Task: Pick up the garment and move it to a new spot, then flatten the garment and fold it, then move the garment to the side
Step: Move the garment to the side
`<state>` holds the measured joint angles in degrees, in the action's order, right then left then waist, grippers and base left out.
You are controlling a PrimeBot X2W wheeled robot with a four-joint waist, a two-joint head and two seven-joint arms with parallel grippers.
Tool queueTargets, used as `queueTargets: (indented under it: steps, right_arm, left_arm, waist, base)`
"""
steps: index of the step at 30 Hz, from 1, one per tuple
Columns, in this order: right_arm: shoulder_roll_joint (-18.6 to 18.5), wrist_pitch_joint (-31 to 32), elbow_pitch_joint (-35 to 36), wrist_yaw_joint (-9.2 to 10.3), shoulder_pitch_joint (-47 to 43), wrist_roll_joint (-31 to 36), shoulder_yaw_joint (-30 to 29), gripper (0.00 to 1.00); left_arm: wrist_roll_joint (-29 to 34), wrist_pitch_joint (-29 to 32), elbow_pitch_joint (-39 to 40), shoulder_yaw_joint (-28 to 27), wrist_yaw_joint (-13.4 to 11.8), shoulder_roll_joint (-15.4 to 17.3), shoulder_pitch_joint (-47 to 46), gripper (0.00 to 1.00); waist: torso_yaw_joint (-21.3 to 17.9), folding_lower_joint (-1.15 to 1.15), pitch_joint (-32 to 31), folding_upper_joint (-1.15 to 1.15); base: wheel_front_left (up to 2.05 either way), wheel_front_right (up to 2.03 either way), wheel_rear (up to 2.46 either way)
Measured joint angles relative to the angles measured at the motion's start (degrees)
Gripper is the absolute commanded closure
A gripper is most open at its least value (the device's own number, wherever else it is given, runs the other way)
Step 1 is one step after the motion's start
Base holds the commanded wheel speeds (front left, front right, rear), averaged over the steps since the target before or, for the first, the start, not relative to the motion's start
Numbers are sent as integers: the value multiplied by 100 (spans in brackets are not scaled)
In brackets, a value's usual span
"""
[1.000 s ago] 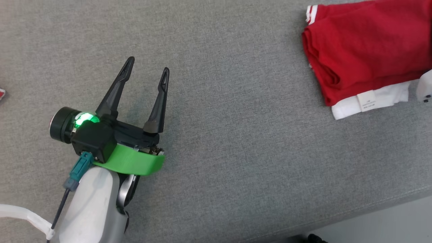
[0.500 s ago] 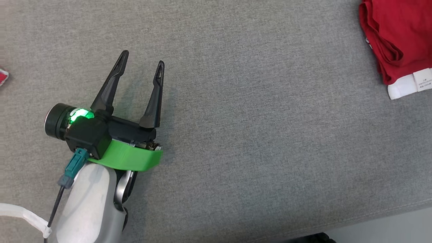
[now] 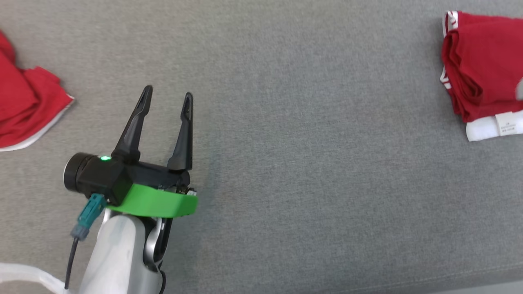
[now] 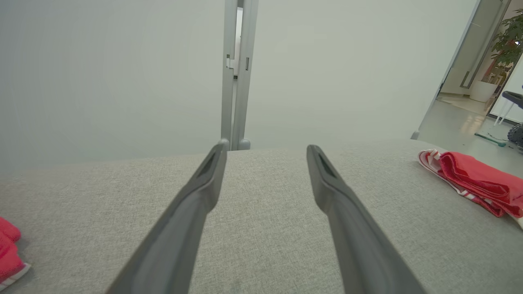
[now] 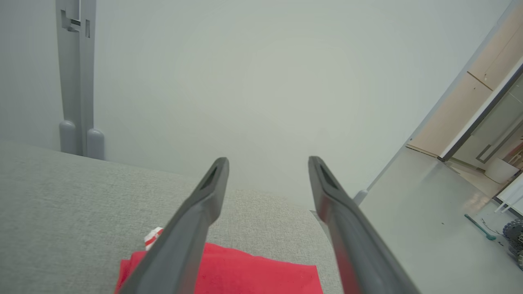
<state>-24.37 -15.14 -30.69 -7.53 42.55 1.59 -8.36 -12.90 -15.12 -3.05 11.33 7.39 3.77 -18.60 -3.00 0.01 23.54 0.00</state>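
Observation:
The garment point(image 3: 482, 69) is red with white trim. It lies folded at the far right of the grey cushioned surface point(image 3: 306, 163), with a white layer and label showing at its near edge. My left gripper point(image 3: 168, 91) hovers open and empty over bare fabric at the lower left, far from the garment. In the left wrist view the left gripper point(image 4: 266, 148) has its fingers spread, and the garment point(image 4: 478, 179) lies off to the right. In the right wrist view my right gripper point(image 5: 268, 161) is open just above the garment point(image 5: 253, 273), with nothing between its fingers.
Another red cloth point(image 3: 24, 106) with a white edge lies bunched at the far left, also seen low left as the red cloth point(image 4: 8, 253). Beyond the surface's far edge are a pale wall and a grey post point(image 4: 237, 73). The floor point(image 5: 429, 220) drops away right of the garment.
The head camera has swung, bringing the red cloth at the left into view. The pale arm part beside the folded garment has moved over it. The left gripper stays open.

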Motion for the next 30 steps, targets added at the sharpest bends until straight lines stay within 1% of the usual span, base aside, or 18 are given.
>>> queueTargets:
  steps: [6,11,15,20,22,30]
  right_arm:
    - [727,1,843,0,-849,-642,240,0]
    - [1203,1,1403,1,-1511,-847,573,0]
    - [1572,1,1658,0,-1932,-967,860,0]
    - [1781,1,1818,1,-2357,-893,1009,0]
    - [1969,1,2007,1,-2609,-845,1049,0]
    - [2141,1,2283,1,-3160,-786,1059,0]
  left_arm:
    - [-26,0,-46,-382,0,-69,349,0]
    - [-88,0,-35,-660,0,-82,622,0]
    - [-178,0,-59,-859,0,-83,865,0]
    - [-160,0,-154,-914,0,-89,1033,0]
    - [-159,0,-215,-953,0,-87,1140,0]
    - [-124,0,-312,-915,0,-89,1328,0]
  waist:
    - [294,0,-524,0]
    - [578,0,-880,0]
    - [761,0,-1157,0]
    - [932,0,-1425,0]
    - [999,-1,-1557,0]
    - [958,-1,-1765,0]
  base:
    - [0,0,0]
    - [0,0,0]
    - [0,0,0]
    - [0,0,0]
    - [0,0,0]
    - [0,0,0]
